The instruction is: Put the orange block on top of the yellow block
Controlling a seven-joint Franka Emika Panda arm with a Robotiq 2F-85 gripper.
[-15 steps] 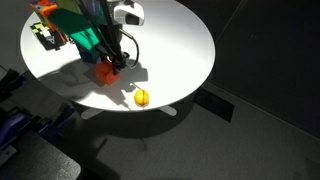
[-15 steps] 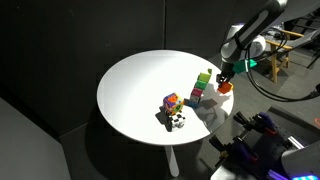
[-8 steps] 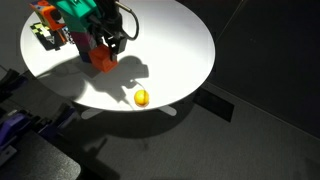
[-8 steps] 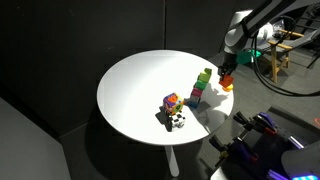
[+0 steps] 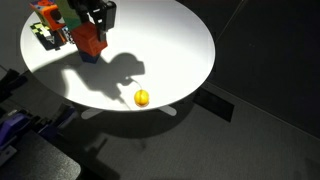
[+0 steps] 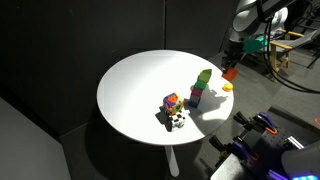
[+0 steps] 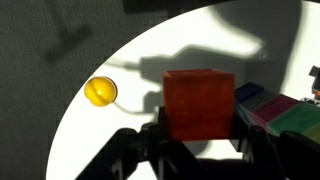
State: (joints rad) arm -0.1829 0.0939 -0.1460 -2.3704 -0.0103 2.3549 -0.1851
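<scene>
My gripper is shut on the orange block, an orange-red cube, and holds it in the air above the round white table. In the wrist view the orange block fills the space between my fingers. In an exterior view the block hangs beyond the table's right edge, about level with the top of the multicoloured block tower. The tower's top shows at the right of the wrist view. I cannot pick out a yellow block in the tower.
A small yellow round object lies near the table's edge, also in the wrist view. A cluster of mixed small blocks sits on the table. Dark floor surrounds the table; equipment stands beside it.
My gripper has lifted the orange block off the table, to about the level of the tower's top. The yellow round object has stayed in place.
</scene>
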